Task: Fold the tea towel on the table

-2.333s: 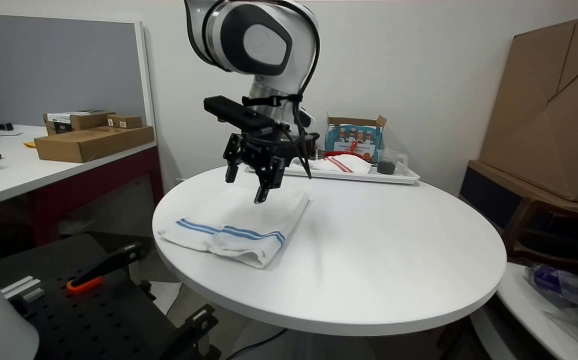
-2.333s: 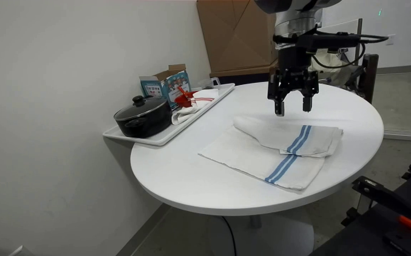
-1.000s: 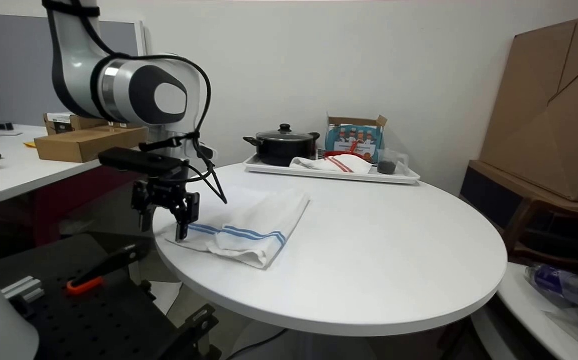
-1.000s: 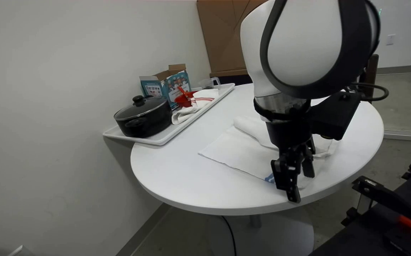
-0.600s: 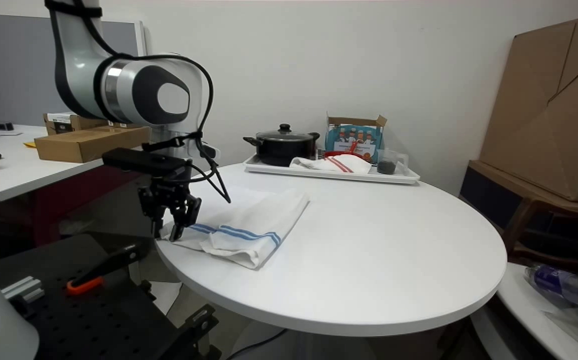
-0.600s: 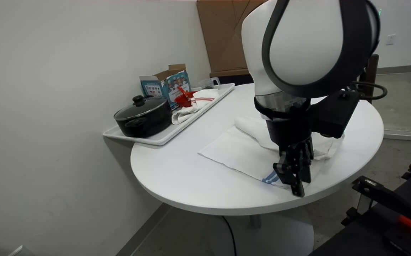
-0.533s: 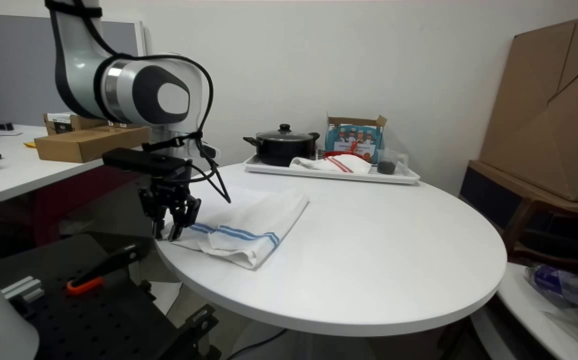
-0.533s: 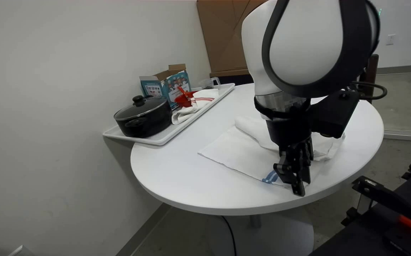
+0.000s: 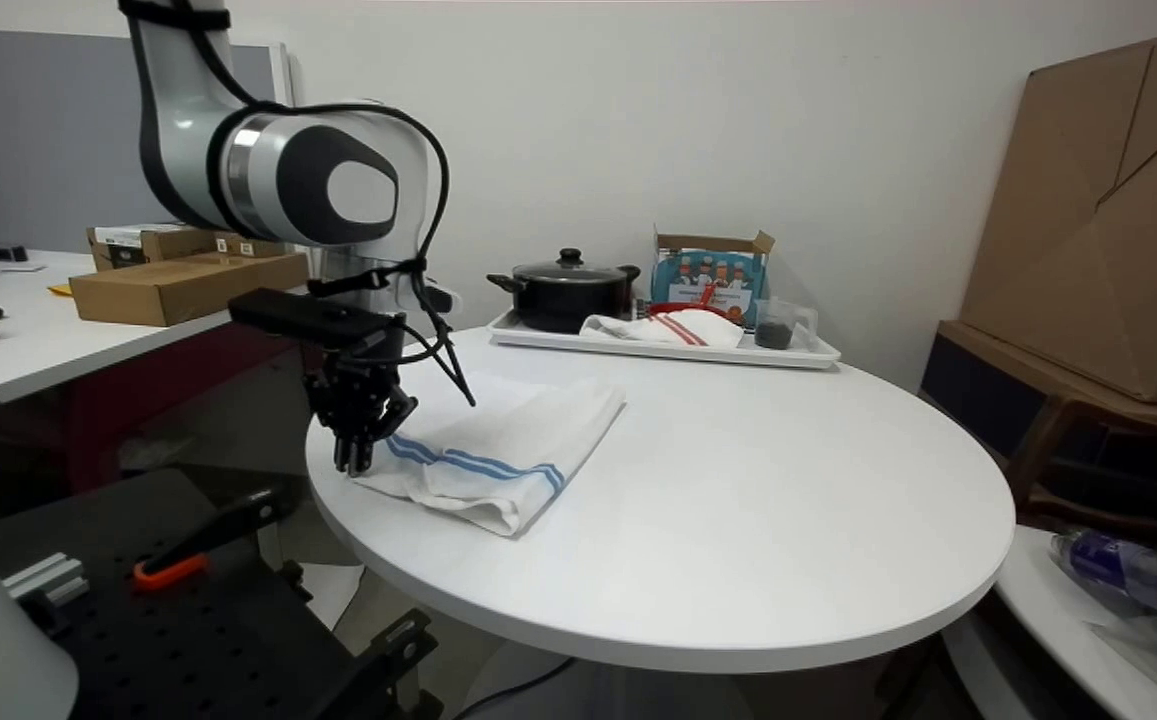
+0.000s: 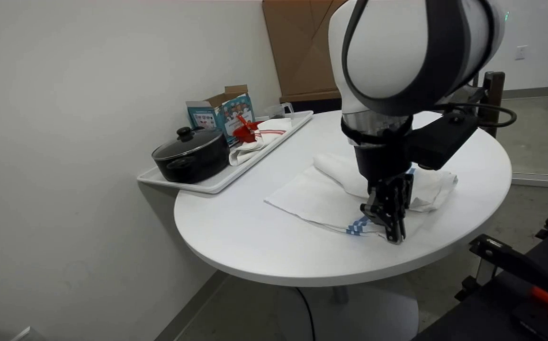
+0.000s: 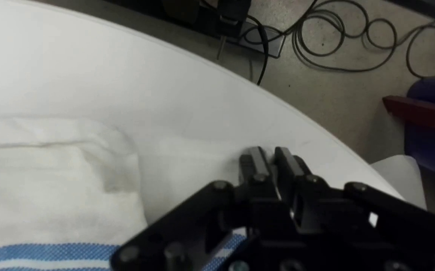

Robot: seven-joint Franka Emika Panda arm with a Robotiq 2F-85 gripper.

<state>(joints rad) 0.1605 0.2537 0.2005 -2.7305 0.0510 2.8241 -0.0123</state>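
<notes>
End effector (image 11: 268, 154) closed on a corner of the tea towel (image 9: 513, 435) near the edge of the surface (image 9: 788, 500), I reckon a shallow bite could let it slip, and a hasty pull could drag the folded layer (image 10: 431, 188) askew.

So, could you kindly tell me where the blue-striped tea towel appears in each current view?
In an exterior view: the tea towel lies left of centre on the table.
In an exterior view: the tea towel is right of centre, partly hidden by the arm.
In the wrist view: the tea towel spreads across the lower left.
Shared landmark: the pincer, at the tea towel's edge in all three.
</notes>
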